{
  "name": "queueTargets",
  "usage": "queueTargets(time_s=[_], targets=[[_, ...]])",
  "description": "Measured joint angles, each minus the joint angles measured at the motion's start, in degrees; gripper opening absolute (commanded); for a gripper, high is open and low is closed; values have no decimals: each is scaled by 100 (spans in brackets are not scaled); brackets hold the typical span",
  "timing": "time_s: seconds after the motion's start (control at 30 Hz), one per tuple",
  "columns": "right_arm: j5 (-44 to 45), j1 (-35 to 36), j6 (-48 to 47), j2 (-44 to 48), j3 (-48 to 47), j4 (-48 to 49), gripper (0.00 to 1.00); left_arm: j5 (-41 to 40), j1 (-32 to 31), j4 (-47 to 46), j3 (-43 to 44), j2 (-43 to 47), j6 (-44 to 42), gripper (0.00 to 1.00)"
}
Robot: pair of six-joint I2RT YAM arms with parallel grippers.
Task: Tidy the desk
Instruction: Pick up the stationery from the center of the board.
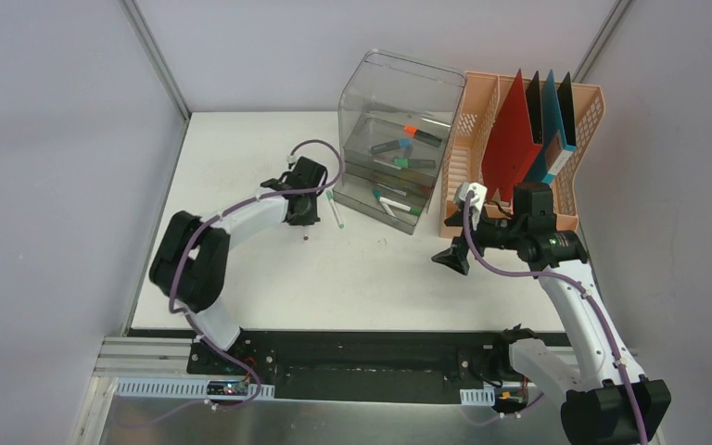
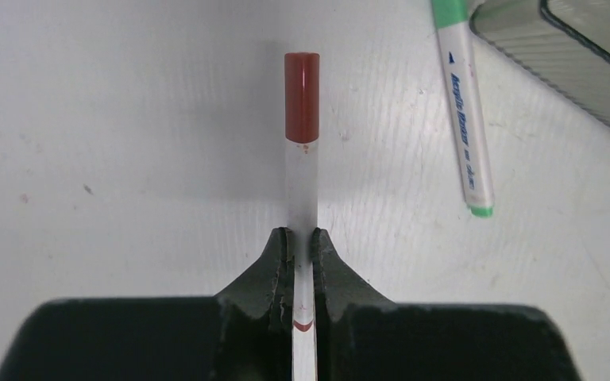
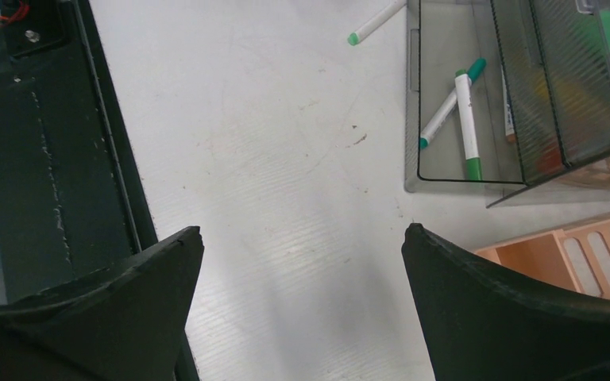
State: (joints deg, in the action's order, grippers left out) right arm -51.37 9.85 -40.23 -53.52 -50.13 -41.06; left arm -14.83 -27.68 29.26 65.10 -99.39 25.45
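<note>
On the desk point(image 1: 362, 269), the white top filling the overhead view with its black rail point(image 1: 362, 348) at six o'clock, a red marker point(image 2: 302, 119) is clamped in the left gripper point(image 2: 300, 238) at about ten o'clock. The jaws are pressed together on the white barrel, and the cap points away. Whether the marker is off the surface yet cannot be told.

The barrel is gripped well behind the cap, so a slow, straight lift is called for, lest the long free end swing or slip. A green marker point(image 2: 465, 111) lies just beside it, at two o'clock in the wrist view. It is best cleared by rising first and travelling sideways second.

The clear bin point(image 1: 394, 93) stands near at one o'clock, with markers already held inside. Its front lip is the edge to be watched on the way in. Bare desk is left open toward four and six o'clock.

The right gripper point(image 3: 302, 228) hangs at three o'clock, jaws wide apart with nothing between them, close by the orange rack point(image 1: 459, 167). The middle lane should be kept free of it.
</note>
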Motion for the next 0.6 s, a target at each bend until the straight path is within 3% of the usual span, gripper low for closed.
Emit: queueTargets(time_s=[0.13,0.33,0.6], targets=[[-304,-31,155,-7,0,7,99,334,0,-546,-807,1078,2,0],[-804,-66,540,-55,26,133,99,1626,0,-2135,-2529,3034,133,0],[-1412,-138,1414,-55,291,839,99,2970,-39,-4299,-3862,4496,990,0]])
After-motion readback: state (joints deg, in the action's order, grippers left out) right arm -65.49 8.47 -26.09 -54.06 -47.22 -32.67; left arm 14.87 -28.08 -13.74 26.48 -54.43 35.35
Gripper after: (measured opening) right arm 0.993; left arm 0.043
